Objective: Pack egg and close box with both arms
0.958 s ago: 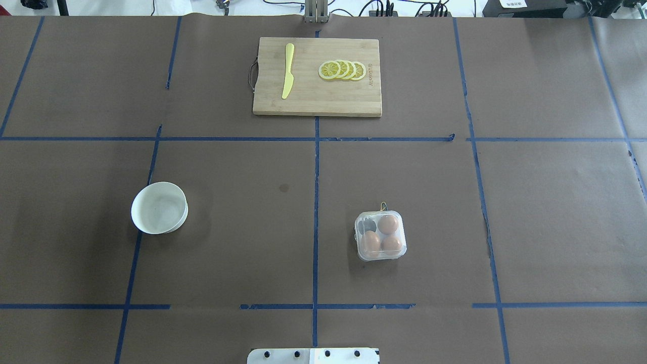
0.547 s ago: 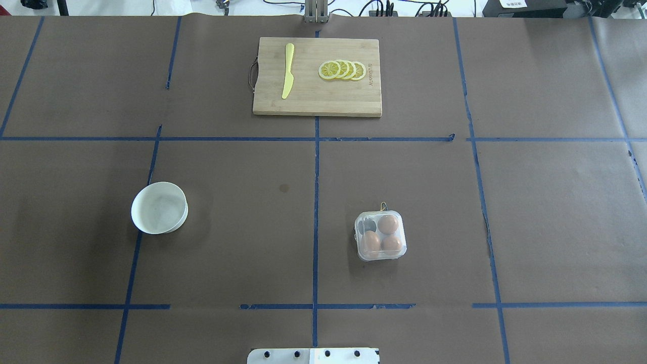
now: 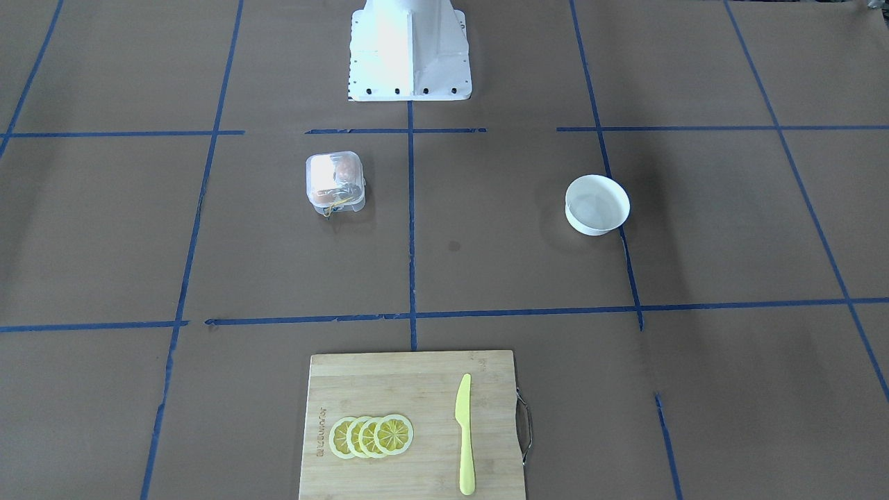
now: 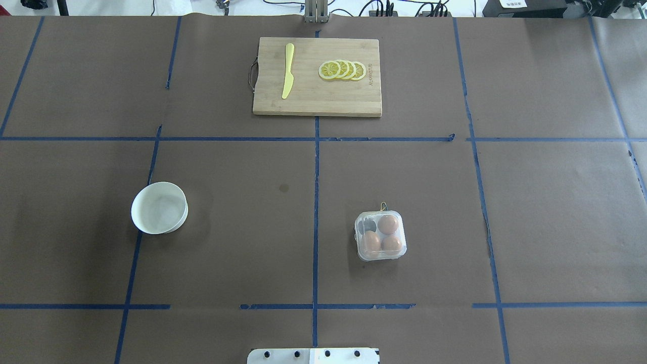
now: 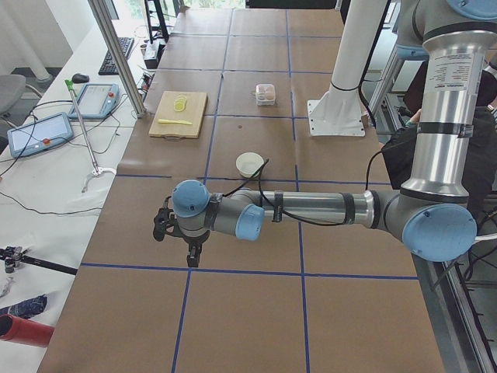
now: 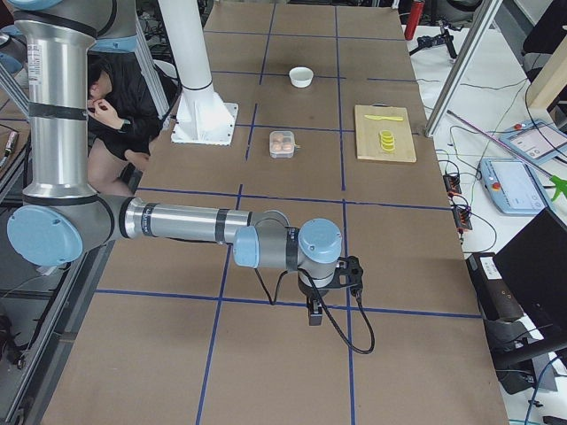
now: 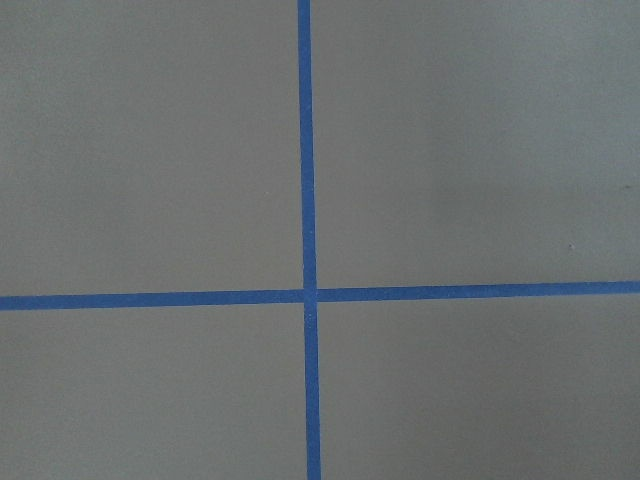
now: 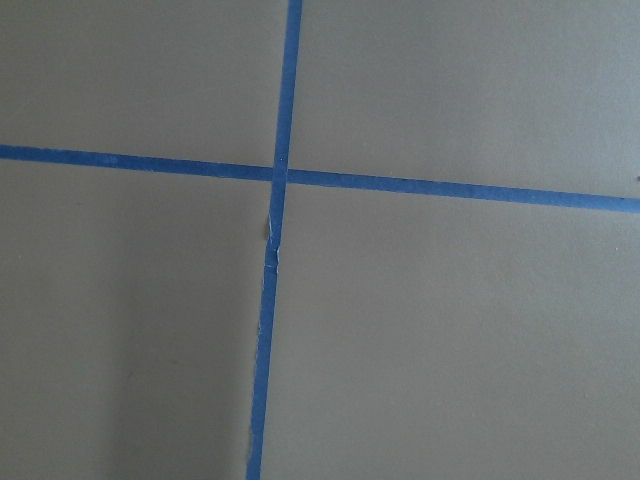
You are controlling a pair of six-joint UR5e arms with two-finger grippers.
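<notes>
Brown paper gridded with blue tape covered the table. A white bench with tablets stood along its far side, and a person in dark clothes sat behind the white base.

The box stood near the base, just on the robot's right of the centre tape line. Three eggs filled three of its cups and the fourth cup showed dark. Glare lay across its top in the front view, but I could not tell whether the lid was latched. Its yellow string trailed from the far edge. The bowl sat well apart on the robot's left. The board lay at the far edge, bearing a yellow knife and fanned lemon slices.

The left arm and the right arm each stretched low over its own end of the table, well apart from the box. The left gripper and the right gripper showed only in the side views. I could not tell how far either was open or whether it held anything. Each wrist camera saw only paper and a tape crossing.

Against the overhead picture half a second before, the box, bowl and board had not moved.
</notes>
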